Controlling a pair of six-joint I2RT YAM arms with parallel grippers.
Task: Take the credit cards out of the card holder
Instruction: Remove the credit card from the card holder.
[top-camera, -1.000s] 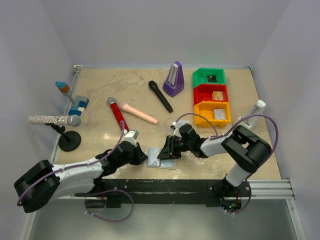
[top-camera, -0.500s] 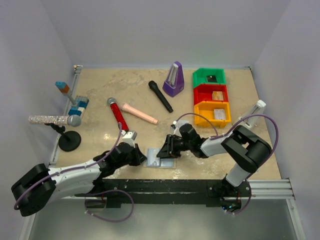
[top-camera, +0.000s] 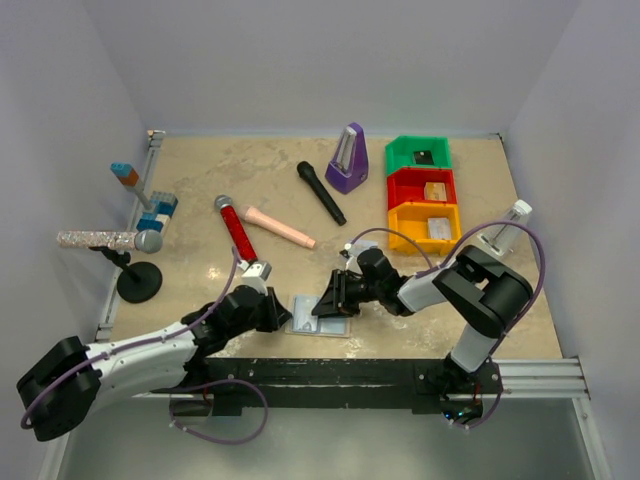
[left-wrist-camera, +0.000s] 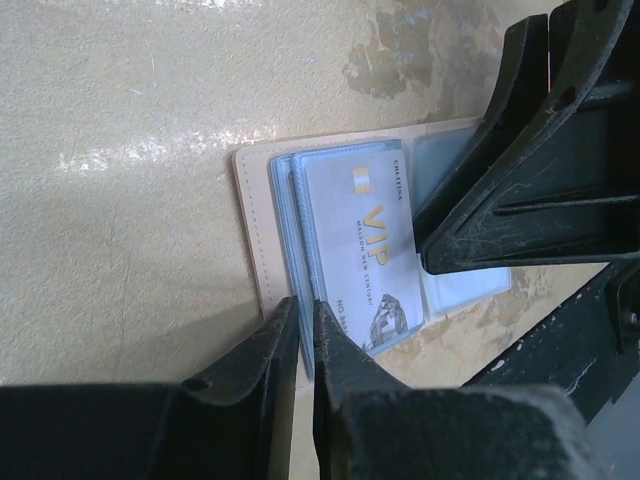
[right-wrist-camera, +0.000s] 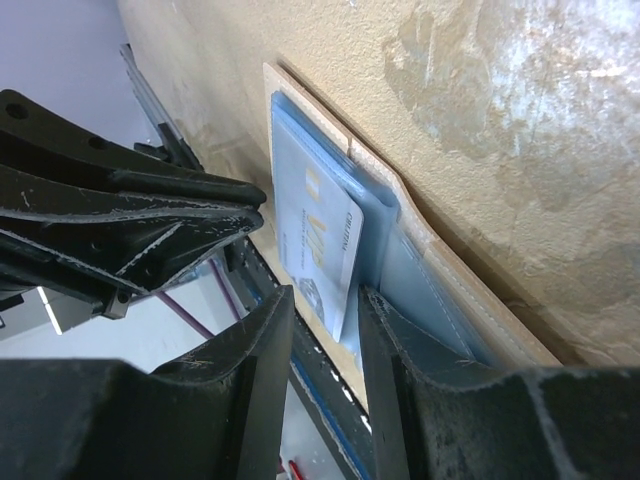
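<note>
The card holder (top-camera: 340, 327) lies open near the table's front edge, light blue inside with a tan rim (left-wrist-camera: 250, 230) (right-wrist-camera: 470, 290). A pale silver credit card (left-wrist-camera: 365, 240) (right-wrist-camera: 320, 240) printed "VIP" sticks out of its pocket at a tilt. My left gripper (top-camera: 289, 315) (left-wrist-camera: 307, 308) is at the holder's left side. Its jaws are closed to a thin slit on the edge of a blue pocket. My right gripper (top-camera: 325, 305) (right-wrist-camera: 325, 292) stands open over the right panel. The card's lower corner sits loose between its fingers.
Green (top-camera: 418, 155), red (top-camera: 422, 187) and yellow (top-camera: 426, 227) bins stand at the back right. A purple metronome (top-camera: 347, 158), a black microphone (top-camera: 320, 192), a red microphone (top-camera: 236, 227) and a pink cylinder (top-camera: 280, 226) lie mid-table. A microphone stand (top-camera: 137, 280) is at the left.
My left gripper has barely moved at the holder's left side. The right gripper and the holder have stayed put.
</note>
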